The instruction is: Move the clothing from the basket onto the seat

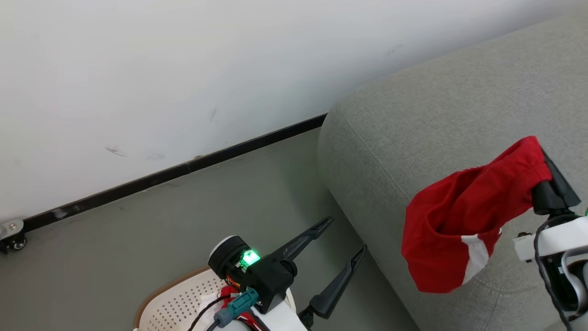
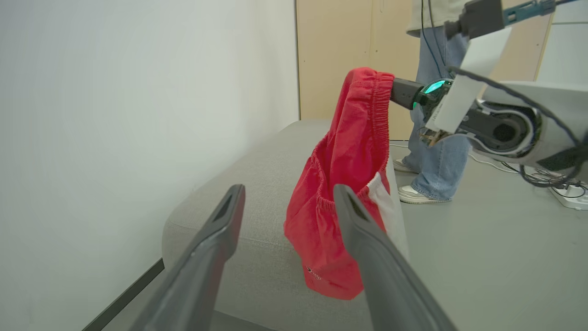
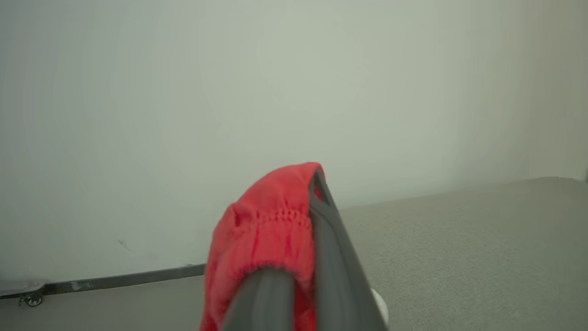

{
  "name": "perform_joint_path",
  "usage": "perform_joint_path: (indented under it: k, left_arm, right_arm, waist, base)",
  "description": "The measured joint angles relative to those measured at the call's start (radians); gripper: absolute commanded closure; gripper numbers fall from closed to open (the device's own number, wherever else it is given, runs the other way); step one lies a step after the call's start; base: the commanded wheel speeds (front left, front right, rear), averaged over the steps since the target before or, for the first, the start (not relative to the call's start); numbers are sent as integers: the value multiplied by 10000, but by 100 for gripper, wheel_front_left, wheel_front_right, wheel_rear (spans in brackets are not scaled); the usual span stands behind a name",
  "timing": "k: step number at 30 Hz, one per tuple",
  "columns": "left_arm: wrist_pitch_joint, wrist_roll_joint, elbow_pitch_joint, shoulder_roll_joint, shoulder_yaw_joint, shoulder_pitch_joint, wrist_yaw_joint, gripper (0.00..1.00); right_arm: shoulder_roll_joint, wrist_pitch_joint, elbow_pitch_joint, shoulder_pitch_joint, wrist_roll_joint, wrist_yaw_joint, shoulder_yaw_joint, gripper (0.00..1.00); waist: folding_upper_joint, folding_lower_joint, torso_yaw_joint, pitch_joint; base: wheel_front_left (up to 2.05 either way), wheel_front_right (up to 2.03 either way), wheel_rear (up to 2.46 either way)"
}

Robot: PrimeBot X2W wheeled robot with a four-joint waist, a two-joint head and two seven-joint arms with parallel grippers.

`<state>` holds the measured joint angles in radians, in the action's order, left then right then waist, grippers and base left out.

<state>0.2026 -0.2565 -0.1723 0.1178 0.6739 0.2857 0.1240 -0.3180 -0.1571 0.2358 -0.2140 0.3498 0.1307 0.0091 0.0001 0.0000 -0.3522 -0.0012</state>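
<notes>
Red shorts (image 1: 459,216) with a white stripe hang by their elastic waistband from my right gripper (image 1: 547,162), which is shut on them above the near edge of the grey seat (image 1: 436,105). In the right wrist view the fingers (image 3: 328,230) pinch the shorts (image 3: 262,230) over the seat (image 3: 459,239). My left gripper (image 1: 346,234) stands open and empty above the floor, beside the seat's corner. The left wrist view has the left gripper (image 2: 288,193) pointing at the hanging shorts (image 2: 349,184). The cream basket (image 1: 170,299) sits at the bottom edge with red clothing (image 1: 227,292) in it, partly hidden by my left arm.
A white wall with a black baseboard (image 1: 183,170) runs behind the seat, and a small caster wheel (image 1: 14,236) sits at the far left. A person's legs (image 2: 436,151) stand past the seat by a wooden cabinet (image 2: 340,55). Cables and a power strip (image 2: 569,195) lie on the floor.
</notes>
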Motion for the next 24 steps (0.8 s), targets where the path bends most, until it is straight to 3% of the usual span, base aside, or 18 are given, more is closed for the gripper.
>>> perform_joint_path:
  k: [6,24]
  left_arm:
    - [-52,-58,174,84,105,-157,2,0]
    - [-307,253,1198,566,-194,-120,-144,0]
  right_arm:
    - [-320,324,6,-277,38,-2,-59,100]
    - [-1847,1356,562,-4024,600,0,-905,100]
  waist:
    - [0,0,-294,142]
    - [0,0,-527,1049]
  base:
    - [0,0,0]
    - [0,0,0]
